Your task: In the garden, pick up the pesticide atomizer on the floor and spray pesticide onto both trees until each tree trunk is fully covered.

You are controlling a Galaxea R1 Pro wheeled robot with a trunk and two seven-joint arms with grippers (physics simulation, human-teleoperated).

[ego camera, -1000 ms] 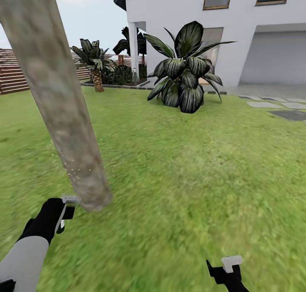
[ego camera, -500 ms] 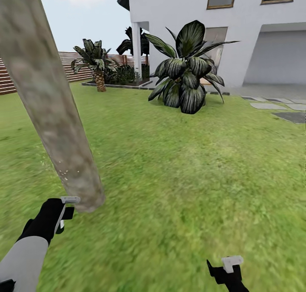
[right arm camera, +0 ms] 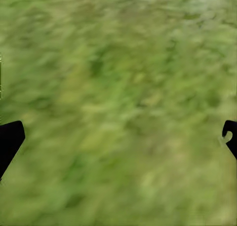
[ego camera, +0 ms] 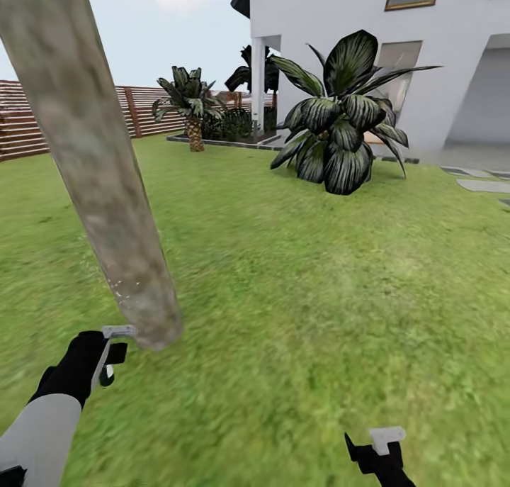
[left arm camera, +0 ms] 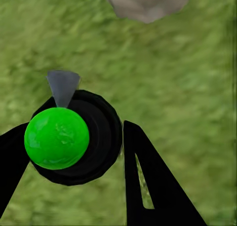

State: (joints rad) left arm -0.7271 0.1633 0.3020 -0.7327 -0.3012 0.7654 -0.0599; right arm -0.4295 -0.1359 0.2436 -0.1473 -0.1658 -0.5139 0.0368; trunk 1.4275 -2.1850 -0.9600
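Green lawn (ego camera: pixel 304 295) stretches ahead of us to a white house (ego camera: pixel 340 40), with a slatted reddish-brown fence (ego camera: pixel 28 118) along the far left. Against the view of a second ago, the whole scene has slid to the right, so our head has turned left; more fence shows now and the grey stepping stones (ego camera: pixel 482 184) sit nearer the right edge, while both arms keep their places in the picture.

The tree trunk (ego camera: pixel 106 189), mottled grey-beige with a few pale specks low down, leans across the left of the head view and meets the grass just beside our left gripper (ego camera: pixel 108 356). Our left wrist view shows that gripper's black fingers (left arm camera: pixel 148 186) pinching the pesticide atomizer (left arm camera: pixel 74 137), a black round body with a bright green cap and a grey nozzle aimed toward the trunk base. Our right gripper (ego camera: pixel 379 448) hangs low over bare grass, its fingers spread wide apart.

A broad striped-leaf plant (ego camera: pixel 343 129) stands before the house, a small palm (ego camera: pixel 190 108) farther left.
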